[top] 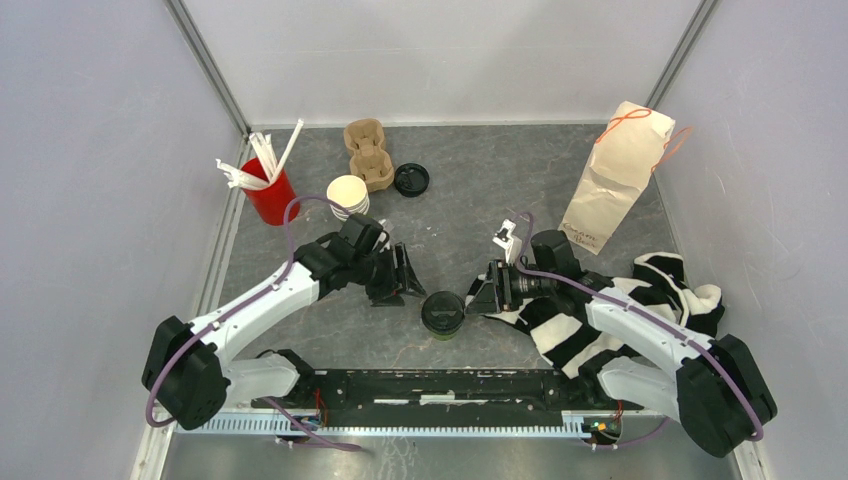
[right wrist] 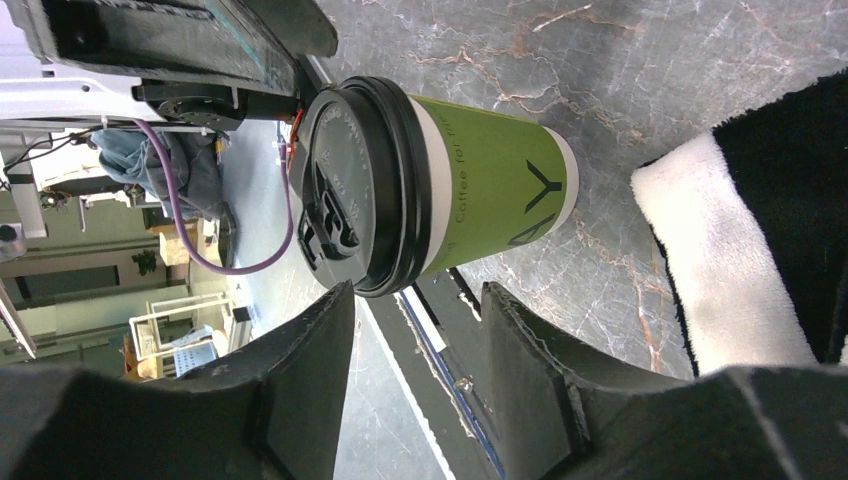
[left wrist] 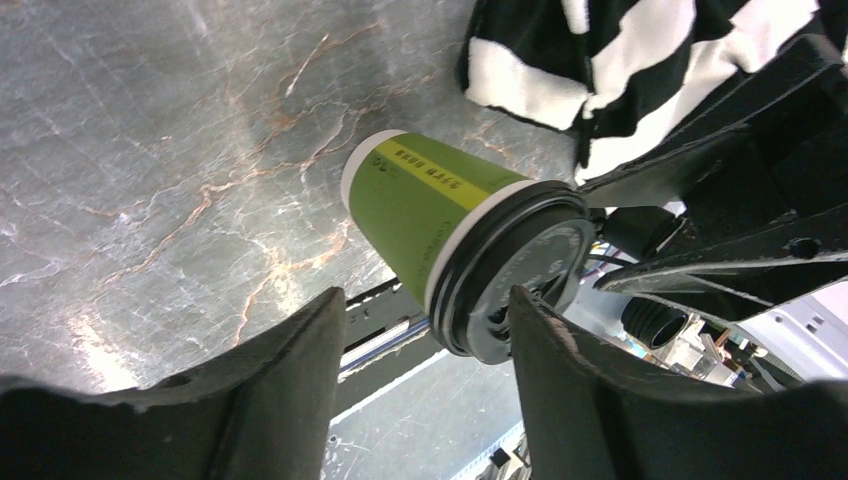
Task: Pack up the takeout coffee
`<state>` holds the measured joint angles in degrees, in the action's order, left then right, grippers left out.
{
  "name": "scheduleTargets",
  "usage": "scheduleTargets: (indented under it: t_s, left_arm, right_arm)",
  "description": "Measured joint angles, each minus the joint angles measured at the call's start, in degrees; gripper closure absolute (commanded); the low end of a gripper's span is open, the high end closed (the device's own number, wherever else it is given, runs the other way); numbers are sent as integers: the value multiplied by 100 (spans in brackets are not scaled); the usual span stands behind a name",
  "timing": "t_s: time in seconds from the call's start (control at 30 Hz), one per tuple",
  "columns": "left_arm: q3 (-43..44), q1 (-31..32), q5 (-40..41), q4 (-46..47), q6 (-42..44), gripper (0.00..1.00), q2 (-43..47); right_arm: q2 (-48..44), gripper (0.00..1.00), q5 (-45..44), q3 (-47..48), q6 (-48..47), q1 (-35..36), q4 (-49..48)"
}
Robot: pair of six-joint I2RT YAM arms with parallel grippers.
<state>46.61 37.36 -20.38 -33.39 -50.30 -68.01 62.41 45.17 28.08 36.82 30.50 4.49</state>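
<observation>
One green paper cup with its black lid on [top: 443, 313] stands on the table near the front edge, between my two grippers. My left gripper [top: 402, 280] is open just left of it. In the left wrist view the cup [left wrist: 440, 205] sits just beyond the open gripper [left wrist: 425, 310]. My right gripper [top: 482, 296] is open just right of it. In the right wrist view the cup [right wrist: 470, 185] lies just past the gripper [right wrist: 415, 300]. A stack of paper cups, cream on top, stands at the back left. A loose black lid [top: 411, 179] lies beside it.
A brown pulp cup carrier [top: 367, 153] lies at the back. A red cup with white straws [top: 268, 195] stands at the left. A paper bag [top: 615, 175] stands at the back right. A black-and-white striped cloth [top: 610, 310] lies under my right arm.
</observation>
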Motion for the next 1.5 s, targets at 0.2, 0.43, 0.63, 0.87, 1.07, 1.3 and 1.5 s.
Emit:
scheduleTargets:
  t_s: [0.2,0.43,0.63,0.87,1.07,1.3,1.5]
  left_arm:
    - [98,0,-251,122,22,37,-81]
    - [33,55,-728,503,17,47,-699]
    - [745,48,-734,319,350,52,-1390]
    - [1305,68,-629,-138,896,43,-1751]
    - [1397,70,-350,-326,1073,15,-1622]
    - [1285,63,9,-579,1069,11,-595]
    - [452,-72,190,-625,588,36,627]
  right_arm:
    - [17,36,28,131,55,0,-13]
    - [498,59,39,404,79,66,-210]
    - [452,67,-236,236,599,411,-581]
    - [20,59,-848,-181,1167,625,-1001]
    - [15,43,-739,-181,1145,719,-1038]
    - [-474,34,-575,-184,914,496,-702]
    - [-549,52,-463,-306,946,284,-809]
